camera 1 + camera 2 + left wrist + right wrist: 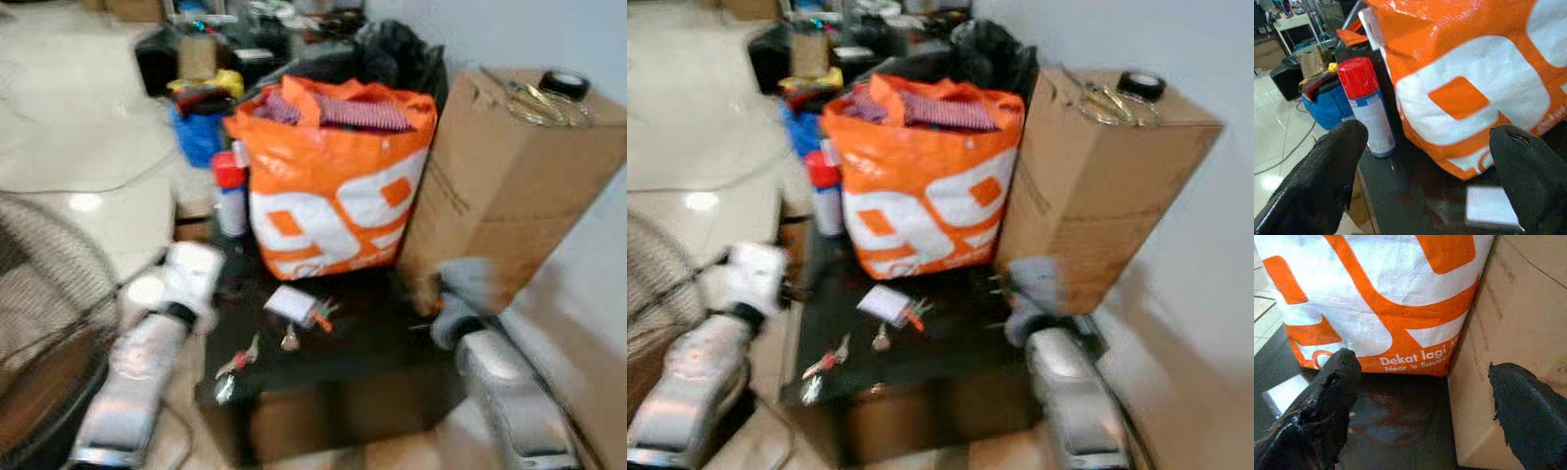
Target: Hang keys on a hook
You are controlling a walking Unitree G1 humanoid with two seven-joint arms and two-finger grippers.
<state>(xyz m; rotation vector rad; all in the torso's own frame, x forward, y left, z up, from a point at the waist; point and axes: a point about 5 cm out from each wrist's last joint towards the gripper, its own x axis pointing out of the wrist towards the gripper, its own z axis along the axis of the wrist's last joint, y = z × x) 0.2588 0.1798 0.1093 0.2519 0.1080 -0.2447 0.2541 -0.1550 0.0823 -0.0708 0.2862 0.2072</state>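
Small keys lie on the black table: one bunch with a red tag near the front left, a single key in the middle, and keys with an orange fob beside a white tag. My left gripper hovers open at the table's left edge, facing the spray can and the orange bag. Over the table's right side, my right gripper stands open between the bag and the cardboard box. Both hold nothing. The head views are blurred.
A full orange and white bag stands at the back of the table, with a red-capped spray can to its left. A tall cardboard box stands on the table's right end. A fan grille is at the left, with clutter behind.
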